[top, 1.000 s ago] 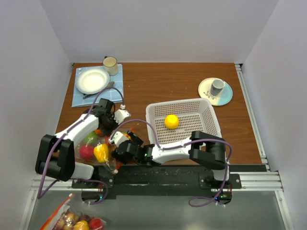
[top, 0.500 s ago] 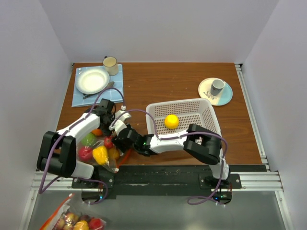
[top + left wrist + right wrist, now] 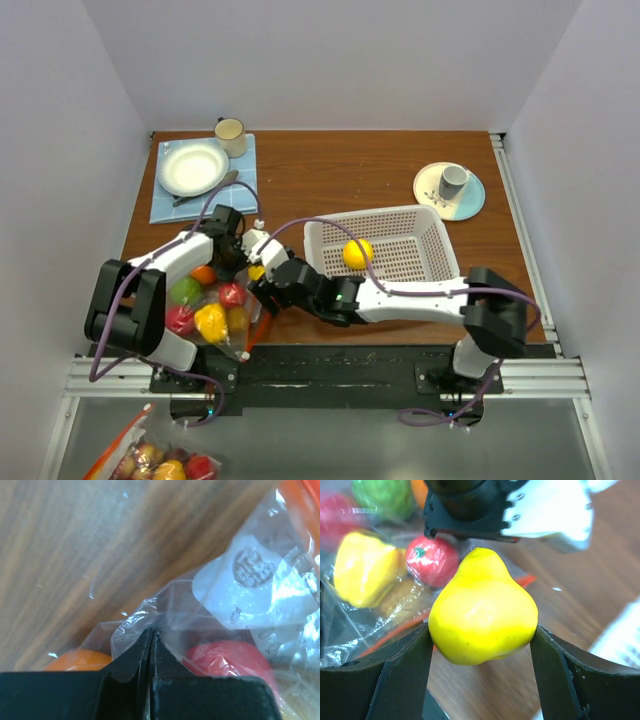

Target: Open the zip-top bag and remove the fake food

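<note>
Now the right gripper (image 3: 481,630) has come up out of the zip-top bag (image 3: 150,610), squeezing a yellow pear (image 3: 482,605). The left gripper (image 3: 151,647) stays pinched tight on the bag's clear edge. From above, the bag lies at 7 o'clock from the pear and the white basket (image 3: 420,255) at 3 o'clock.

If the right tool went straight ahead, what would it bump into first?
Probably the left tool, right behind the pear that the right tool holds. The bag with a red tomato lies a bit to the side. Depth is hard to judge.
</note>
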